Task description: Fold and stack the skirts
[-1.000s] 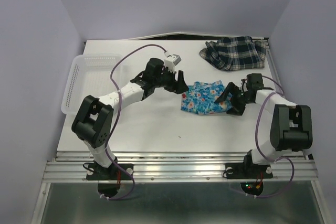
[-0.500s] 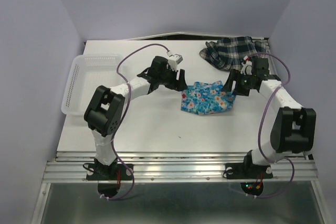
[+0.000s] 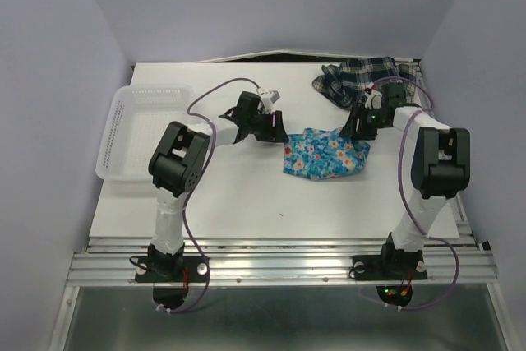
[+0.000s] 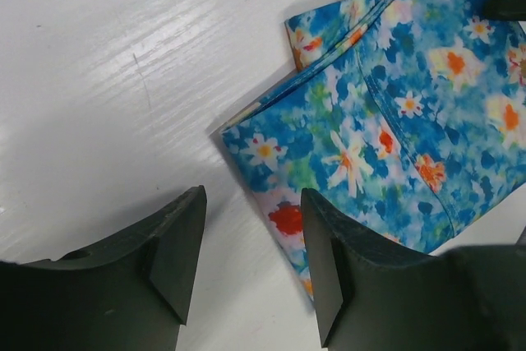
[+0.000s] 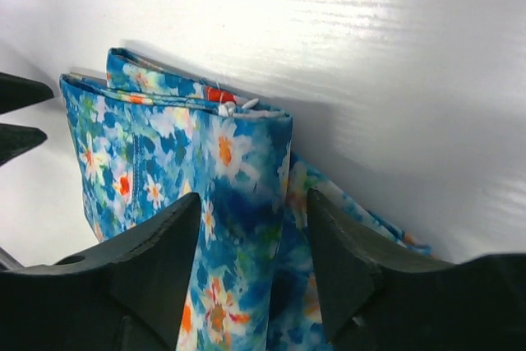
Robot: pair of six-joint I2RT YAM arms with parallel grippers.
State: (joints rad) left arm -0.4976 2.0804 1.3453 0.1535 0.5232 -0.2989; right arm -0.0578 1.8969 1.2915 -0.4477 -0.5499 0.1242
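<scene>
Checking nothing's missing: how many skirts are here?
2. The blue floral skirt lies near the middle of the table; the plaid skirt is bunched at its far right corner.

Near table (image 3: 246, 195) open; basket (image 3: 123, 133) blocks left, plaid skirt (image 3: 366, 81) far-right corner.

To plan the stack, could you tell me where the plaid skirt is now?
Top view: the plaid skirt lies bunched at the far-right table corner, just beyond the right tool and floral skirt.
</scene>
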